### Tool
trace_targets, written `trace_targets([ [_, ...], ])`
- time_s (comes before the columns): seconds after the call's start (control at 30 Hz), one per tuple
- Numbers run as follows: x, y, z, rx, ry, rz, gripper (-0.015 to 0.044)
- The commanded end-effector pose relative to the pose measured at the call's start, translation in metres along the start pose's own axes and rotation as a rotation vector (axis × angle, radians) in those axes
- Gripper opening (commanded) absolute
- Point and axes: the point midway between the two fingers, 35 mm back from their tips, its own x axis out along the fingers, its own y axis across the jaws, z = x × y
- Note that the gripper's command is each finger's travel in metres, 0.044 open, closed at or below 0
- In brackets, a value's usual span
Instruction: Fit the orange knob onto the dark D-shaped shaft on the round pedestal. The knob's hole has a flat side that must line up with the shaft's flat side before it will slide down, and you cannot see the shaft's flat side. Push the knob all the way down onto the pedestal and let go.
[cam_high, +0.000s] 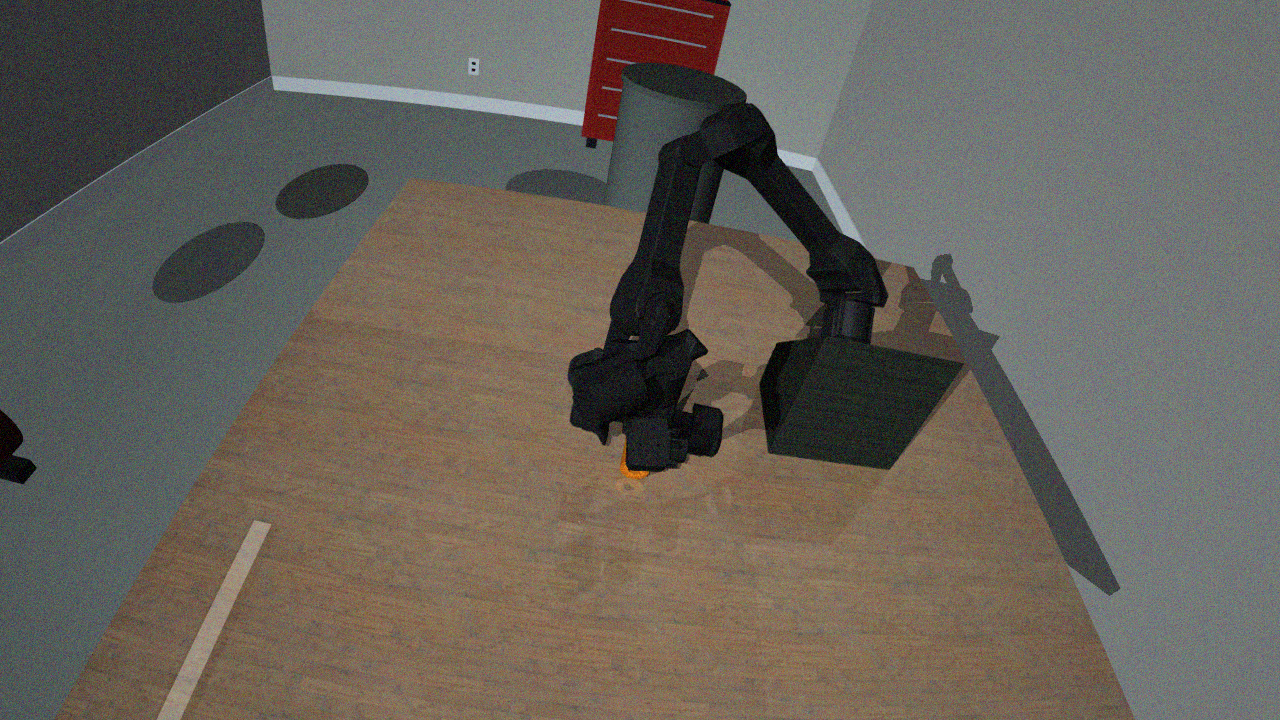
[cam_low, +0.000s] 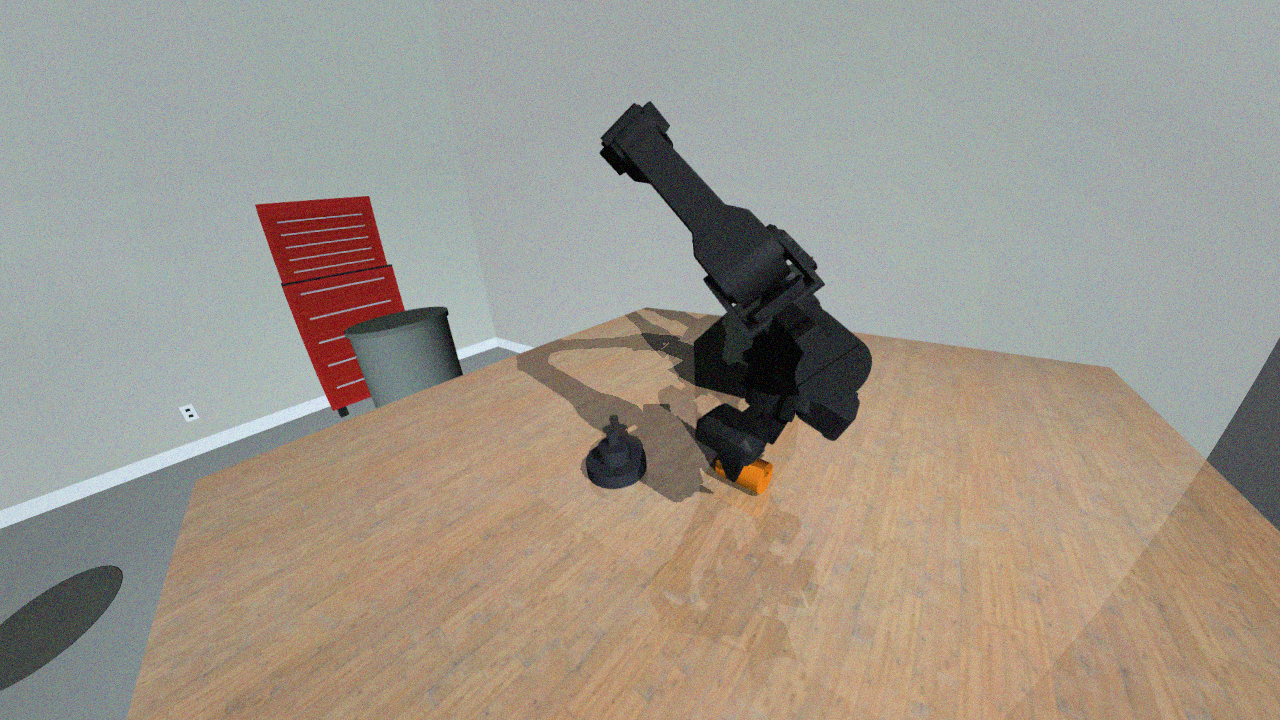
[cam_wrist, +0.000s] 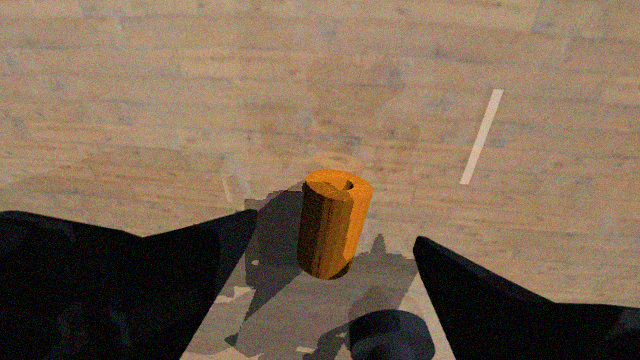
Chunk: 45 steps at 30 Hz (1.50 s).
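The orange knob (cam_high: 634, 471) (cam_low: 757, 475) (cam_wrist: 326, 230) lies on its side on the table. Its end face with the hole shows in the wrist view. My gripper (cam_wrist: 336, 230) is open and empty, low over the knob, with one finger on either side of it. The fingers partly cover the knob in the exterior view, and the arm hides most of it in the top view. The dark round pedestal (cam_low: 614, 469) stands on the table to the left of the knob in the exterior view, its shaft (cam_low: 614, 429) pointing up. Part of the pedestal (cam_wrist: 392, 336) shows at the wrist view's bottom edge.
A dark angled block (cam_high: 859, 402) stands at the arm's base, on the right in the top view. A pale strip (cam_high: 214, 617) (cam_wrist: 481, 137) lies on the table (cam_high: 465, 626) (cam_low: 447, 608). A grey bin (cam_high: 653, 152) (cam_low: 407, 358) and a red cabinet (cam_low: 331, 241) stand beyond the table.
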Motion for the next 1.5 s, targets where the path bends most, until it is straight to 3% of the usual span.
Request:
trace_targets([
  [0.0, 0.007, 0.001, 0.001, -0.005, 0.004, 0.0, 0.044],
  [0.53, 0.03, 0.002, 0.003, -0.004, 0.007, 0.001, 0.044],
  [0.8, 0.03, 0.002, 0.003, -0.004, 0.007, 0.001, 0.024],
  [1.03, 0.03, 0.002, 0.003, -0.004, 0.007, 0.001, 0.024],
  [1.33, 0.03, 0.002, 0.003, -0.004, 0.007, 0.001, 0.018],
  [1.47, 0.03, 0.002, 0.002, -0.003, -0.007, 0.002, 0.0179],
])
